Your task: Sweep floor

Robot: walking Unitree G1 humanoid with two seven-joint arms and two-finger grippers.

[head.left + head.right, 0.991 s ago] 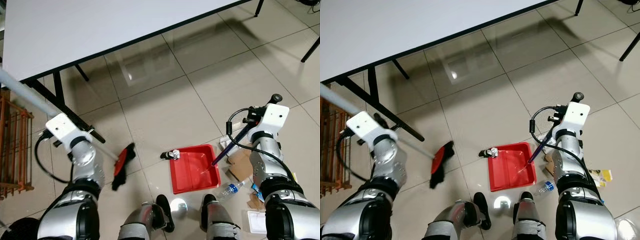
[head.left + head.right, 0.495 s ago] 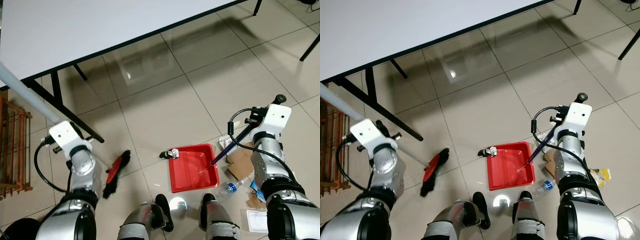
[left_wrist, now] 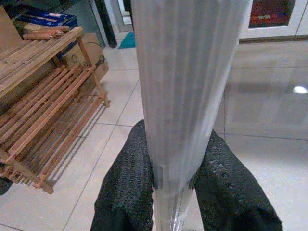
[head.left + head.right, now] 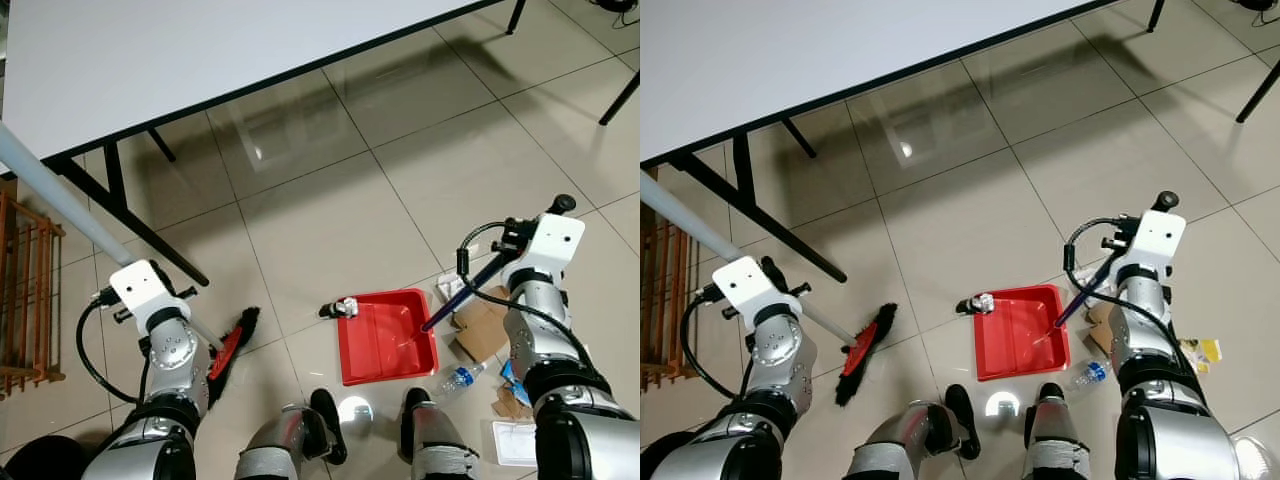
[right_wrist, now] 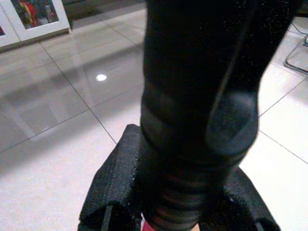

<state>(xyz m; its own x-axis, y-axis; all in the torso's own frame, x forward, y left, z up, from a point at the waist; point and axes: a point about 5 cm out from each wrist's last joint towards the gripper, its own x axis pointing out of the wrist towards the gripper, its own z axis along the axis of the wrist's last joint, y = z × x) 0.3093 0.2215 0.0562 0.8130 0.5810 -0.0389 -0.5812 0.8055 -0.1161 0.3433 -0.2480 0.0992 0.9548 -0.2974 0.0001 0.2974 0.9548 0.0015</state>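
Observation:
A broom with a red head and black bristles [image 4: 232, 343] rests on the tiled floor by my left foot. Its long silver handle [image 4: 50, 195] rises to the upper left. My left gripper [image 3: 175, 185] is shut on that handle, with a black finger [image 3: 126, 192] on each side. A red dustpan [image 4: 386, 336] lies flat on the floor in front of my feet. My right gripper [image 5: 187, 197] is shut on its dark handle [image 4: 468, 290]. A small white and black scrap [image 4: 341, 308] lies at the pan's left rim.
A white table [image 4: 150, 60] with black legs [image 4: 120, 190] stands ahead and to the left. A wooden rack [image 4: 25, 290] is at the far left. A plastic bottle [image 4: 459, 379], cardboard [image 4: 482, 328] and paper scraps lie by my right foot.
The broom head has slid left and closer to my feet as my left arm dropped and pulled back. The dustpan and right arm have barely moved.

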